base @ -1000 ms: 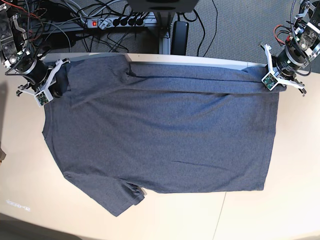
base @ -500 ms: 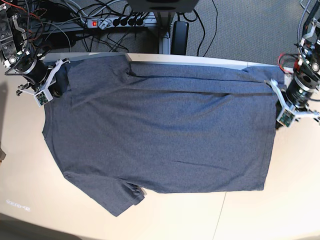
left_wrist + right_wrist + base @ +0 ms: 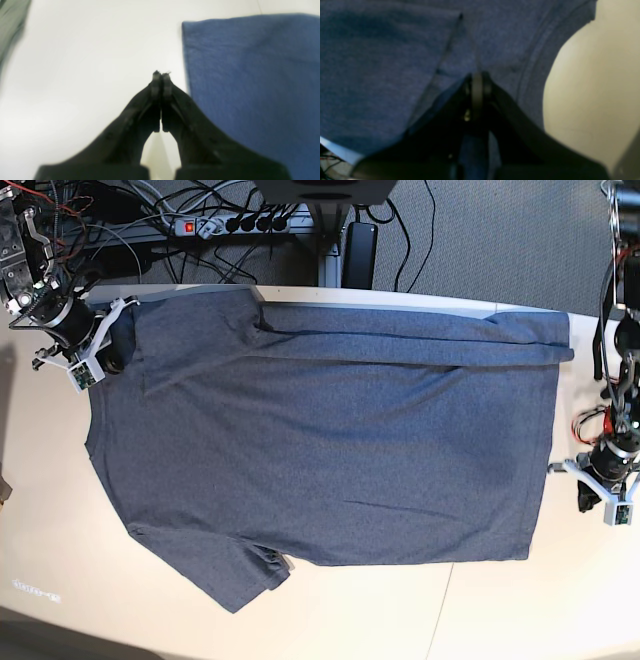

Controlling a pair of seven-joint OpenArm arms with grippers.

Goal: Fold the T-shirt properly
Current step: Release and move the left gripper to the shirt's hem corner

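The dark blue-grey T-shirt (image 3: 330,440) lies spread flat on the table, plain side up, collar to the left and hem to the right, with a narrow fold along its far edge. My right gripper (image 3: 116,352) sits at the far left corner by the collar. In the right wrist view my right gripper (image 3: 477,76) is shut and empty above the T-shirt (image 3: 395,62). My left gripper (image 3: 582,492) is off the cloth, just right of the hem. In the left wrist view my left gripper (image 3: 161,74) is shut and empty over bare table, the T-shirt (image 3: 250,87) edge just to its right.
The light table (image 3: 520,610) has a rounded front edge and a seam line at the front right. Behind its far edge are a power strip (image 3: 235,222), loose cables and a dark box on grey floor.
My left gripper has left the far right hem corner and moved toward the front along the shirt's right side, now empty. The released corner lies flat. My right gripper has stayed put.
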